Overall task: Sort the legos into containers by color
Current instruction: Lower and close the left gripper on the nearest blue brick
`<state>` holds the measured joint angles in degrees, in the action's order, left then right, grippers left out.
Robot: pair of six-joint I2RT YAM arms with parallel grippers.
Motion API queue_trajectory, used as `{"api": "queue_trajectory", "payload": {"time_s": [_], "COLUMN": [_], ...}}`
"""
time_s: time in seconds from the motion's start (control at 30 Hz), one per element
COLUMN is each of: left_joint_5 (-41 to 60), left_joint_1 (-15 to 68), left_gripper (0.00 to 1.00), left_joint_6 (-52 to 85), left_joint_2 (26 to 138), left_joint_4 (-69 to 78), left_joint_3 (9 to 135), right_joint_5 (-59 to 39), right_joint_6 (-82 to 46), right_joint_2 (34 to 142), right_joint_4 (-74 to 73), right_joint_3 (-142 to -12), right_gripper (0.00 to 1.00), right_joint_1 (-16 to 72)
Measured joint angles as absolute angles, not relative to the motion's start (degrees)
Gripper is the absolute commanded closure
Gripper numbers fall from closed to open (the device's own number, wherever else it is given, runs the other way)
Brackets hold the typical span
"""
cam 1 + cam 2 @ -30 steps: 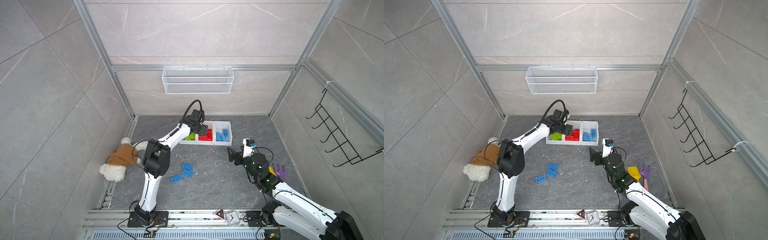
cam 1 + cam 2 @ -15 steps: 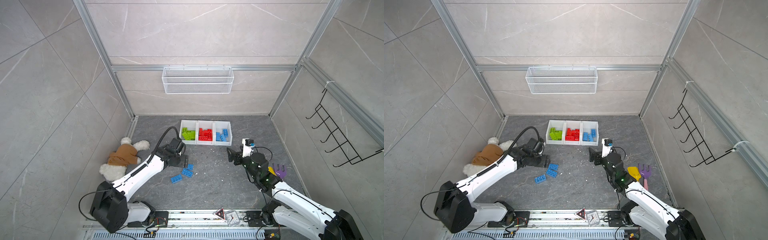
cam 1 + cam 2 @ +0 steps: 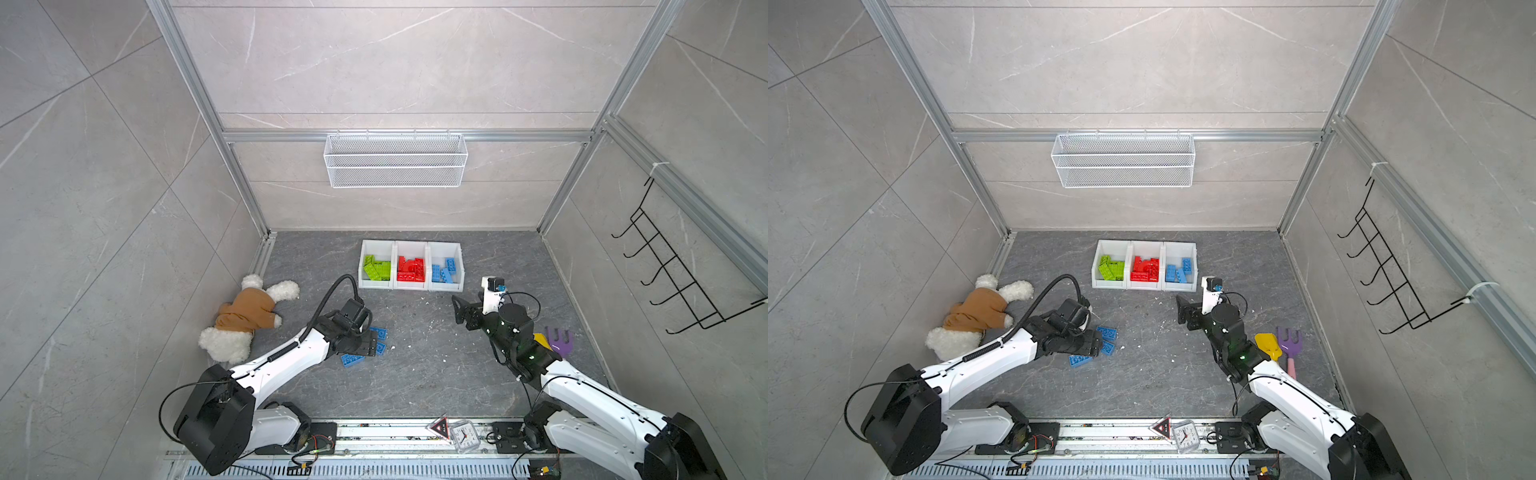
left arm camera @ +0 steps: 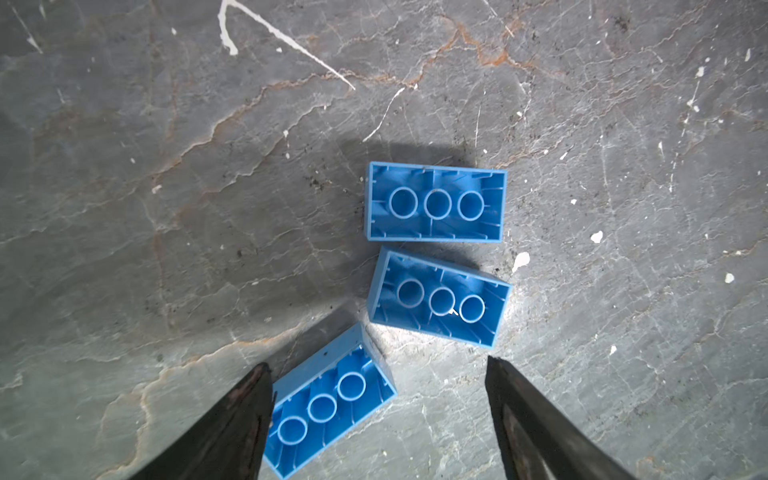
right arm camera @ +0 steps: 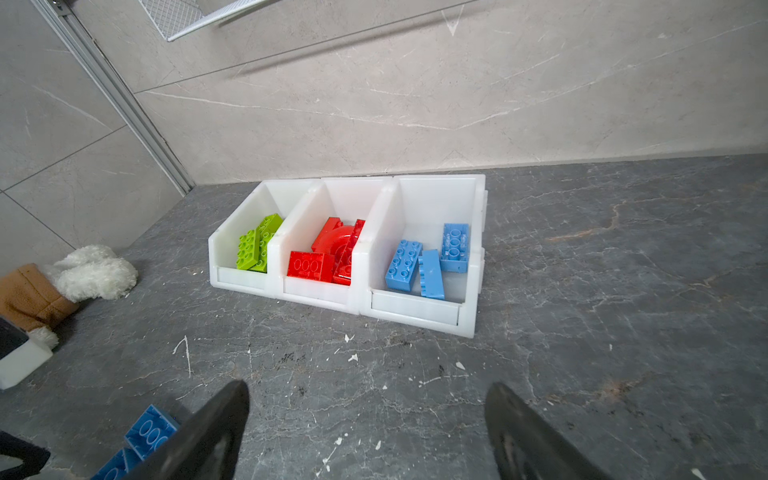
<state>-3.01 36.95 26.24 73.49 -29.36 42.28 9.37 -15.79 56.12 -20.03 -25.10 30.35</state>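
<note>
Three blue legos lie studs-down on the grey floor: one, a second and a third. My left gripper hangs open just over them. The third lego sits partly between the jaws, close beside one finger. In a top view this gripper covers part of the group. The three white containers stand in a row at the back, holding green, red and blue legos. My right gripper is open and empty, facing the containers.
A plush toy lies left of the left arm. A yellow shovel and purple rake lie beside the right arm. A wire basket hangs on the back wall, a hook rack on the right wall. A small clock sits at the front rail.
My left arm swung back from the containers to the loose blue legos on the floor and now sits low over them, jaws open. The right arm has not moved.
</note>
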Motion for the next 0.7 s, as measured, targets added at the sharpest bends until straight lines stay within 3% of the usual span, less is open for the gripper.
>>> {"api": "queue_trajectory", "payload": {"time_s": [0.43,0.7], "left_joint_5": [-2.0,-1.0], "left_joint_1": [37.2,41.6], "left_gripper": [0.17,0.17], "left_joint_6": [27.9,32.7], "left_joint_2": [76.0,69.9], "left_joint_4": [-25.1,-25.5], "left_joint_3": [38.1,34.4], "right_joint_5": [9.2,9.2], "right_joint_6": [-15.8,-15.6], "right_joint_2": [56.3,56.4], "right_joint_4": [-19.9,-19.9], "right_joint_3": [-25.2,-25.4], "right_gripper": [0.10,0.10], "right_joint_1": [30.3,30.3]}}
